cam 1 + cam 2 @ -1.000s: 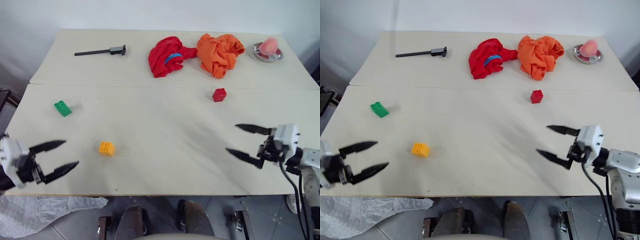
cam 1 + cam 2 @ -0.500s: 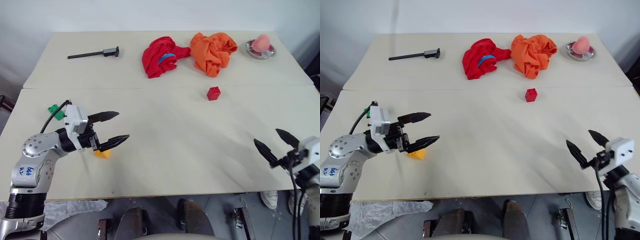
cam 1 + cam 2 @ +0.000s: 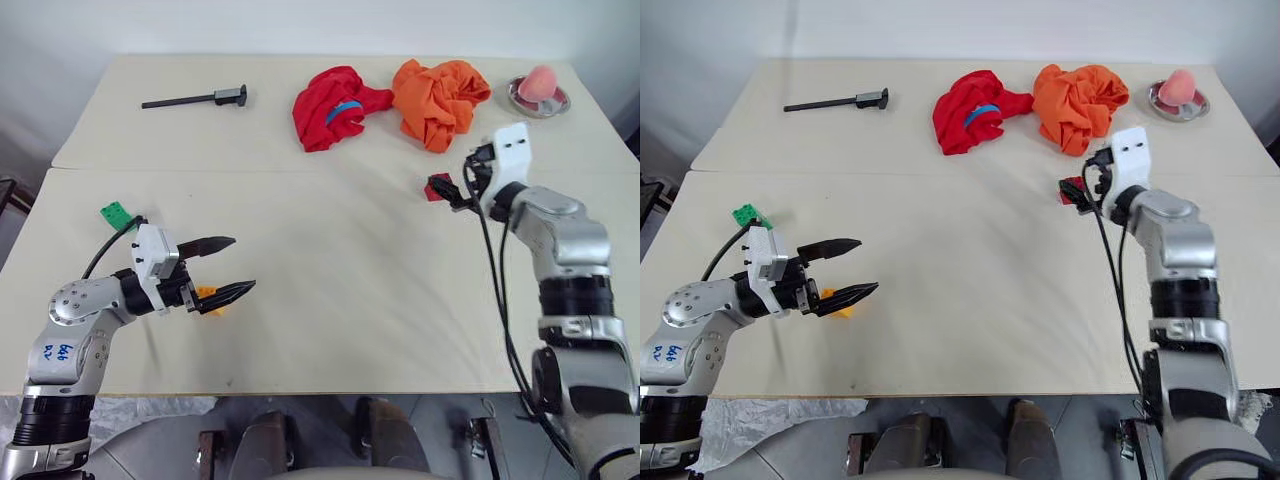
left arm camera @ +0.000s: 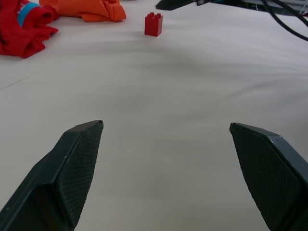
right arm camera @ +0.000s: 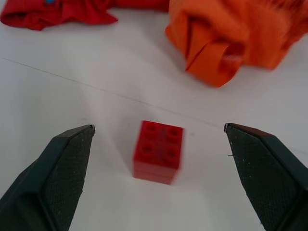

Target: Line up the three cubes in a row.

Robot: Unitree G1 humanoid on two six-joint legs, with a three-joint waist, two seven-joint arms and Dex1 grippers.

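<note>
Tabletop bears the red cube, apparently untouched, between the wide-spread fingers of the right claw.

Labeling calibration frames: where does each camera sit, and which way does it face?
Left and right eye: on the head, looking down over the table; both arms show.
Left wrist: looks along the open left gripper across the table to the red cube.
Right wrist: looks down between the open right gripper at the red cube.
Shared: the red cube, the orange cloth.
</note>
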